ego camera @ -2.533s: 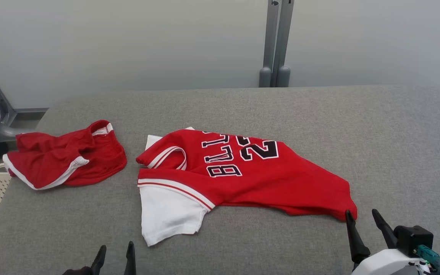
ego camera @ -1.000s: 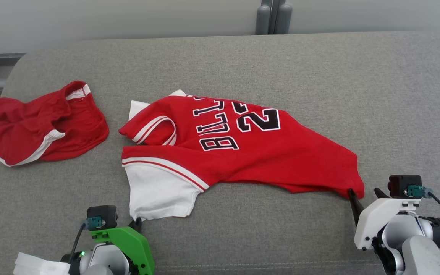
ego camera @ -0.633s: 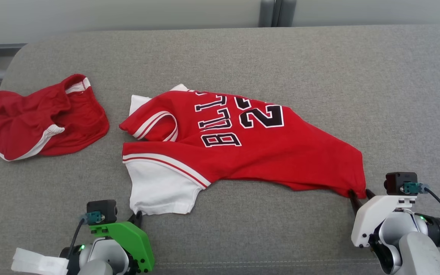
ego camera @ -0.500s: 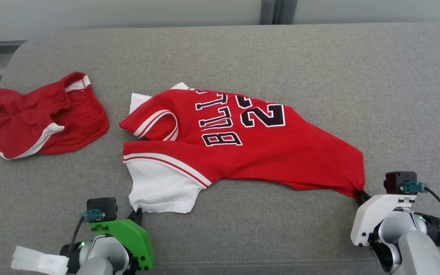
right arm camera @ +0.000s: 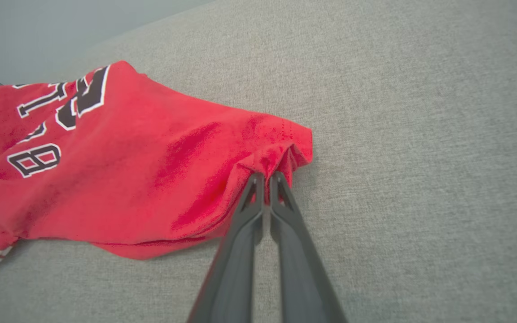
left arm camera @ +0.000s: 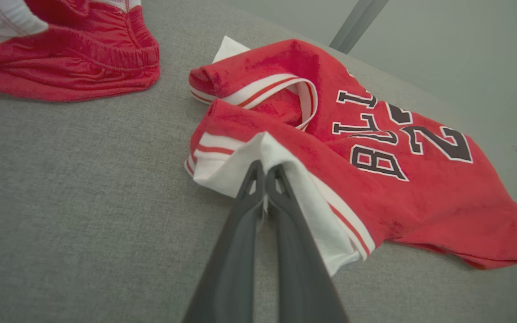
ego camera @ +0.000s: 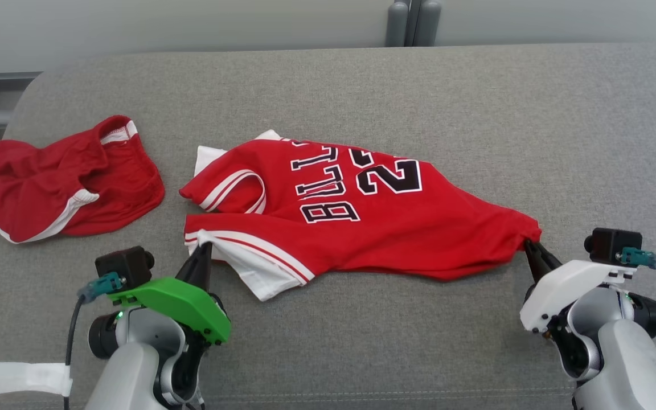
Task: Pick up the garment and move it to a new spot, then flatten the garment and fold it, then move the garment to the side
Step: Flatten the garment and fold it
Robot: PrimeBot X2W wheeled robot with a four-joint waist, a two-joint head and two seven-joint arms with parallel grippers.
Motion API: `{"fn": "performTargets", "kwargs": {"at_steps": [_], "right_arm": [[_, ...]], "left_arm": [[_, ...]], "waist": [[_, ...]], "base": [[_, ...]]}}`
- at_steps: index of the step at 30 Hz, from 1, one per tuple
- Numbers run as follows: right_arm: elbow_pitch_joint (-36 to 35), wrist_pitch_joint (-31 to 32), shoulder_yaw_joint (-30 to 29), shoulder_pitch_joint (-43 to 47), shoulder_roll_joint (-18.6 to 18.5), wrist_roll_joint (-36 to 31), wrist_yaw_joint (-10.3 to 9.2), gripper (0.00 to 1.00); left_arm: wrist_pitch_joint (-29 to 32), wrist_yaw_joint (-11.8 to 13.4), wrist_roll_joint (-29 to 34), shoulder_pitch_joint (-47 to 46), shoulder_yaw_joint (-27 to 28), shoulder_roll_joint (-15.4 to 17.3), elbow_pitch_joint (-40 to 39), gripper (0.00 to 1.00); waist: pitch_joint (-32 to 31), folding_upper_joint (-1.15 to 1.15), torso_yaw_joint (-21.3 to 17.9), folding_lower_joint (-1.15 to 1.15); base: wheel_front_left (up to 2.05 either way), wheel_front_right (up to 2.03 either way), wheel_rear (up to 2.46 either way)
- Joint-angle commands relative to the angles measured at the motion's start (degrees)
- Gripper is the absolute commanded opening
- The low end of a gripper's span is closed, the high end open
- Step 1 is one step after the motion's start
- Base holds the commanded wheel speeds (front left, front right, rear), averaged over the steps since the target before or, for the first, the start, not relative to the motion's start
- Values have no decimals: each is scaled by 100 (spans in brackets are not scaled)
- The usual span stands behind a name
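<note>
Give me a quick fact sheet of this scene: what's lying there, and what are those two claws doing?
Surface: grey padded surface
Main garment: red jersey, black lettering, white sleeves, lying rumpled
Left side: left claw shut, pinching the white sleeve
Right side: right claw shut, pinching the jersey's red hem corner
Other garment: red shorts, bunched, apart from the jersey on its left, untouched
Folding: not yet done
</note>
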Motion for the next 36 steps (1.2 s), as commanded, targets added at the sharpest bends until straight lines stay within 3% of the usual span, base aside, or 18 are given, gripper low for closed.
{"fn": "performTargets", "kwargs": {"at_steps": [1,9,18,27,36], "right_arm": [[-122,-39,13,-118,-20,147,-2,0],[-726,353,113,-842,-18,461,-2,0],[-503,1085,933,-2636,-193,759,-2,0],[233,726,1313,-4450,-551,694,-1,0],[1007,75,1413,-6238,-503,430,-1,0]], "left_arm": [[-23,-48,-97,-153,60,-20,-142,0],[206,-28,-390,-1005,332,60,-791,0],[465,-122,-339,-3281,574,422,-514,0],[577,-509,-267,-5575,421,525,-65,0],[42,-593,-154,-7525,550,550,558,0]], "waist": [[-66,0,-17,0],[-78,0,-112,0],[657,0,-418,0],[1977,0,-555,0],[2746,0,-694,0]], "base": [[0,0,0],[0,0,0],[0,0,0],[0,0,0],[0,0,0]]}}
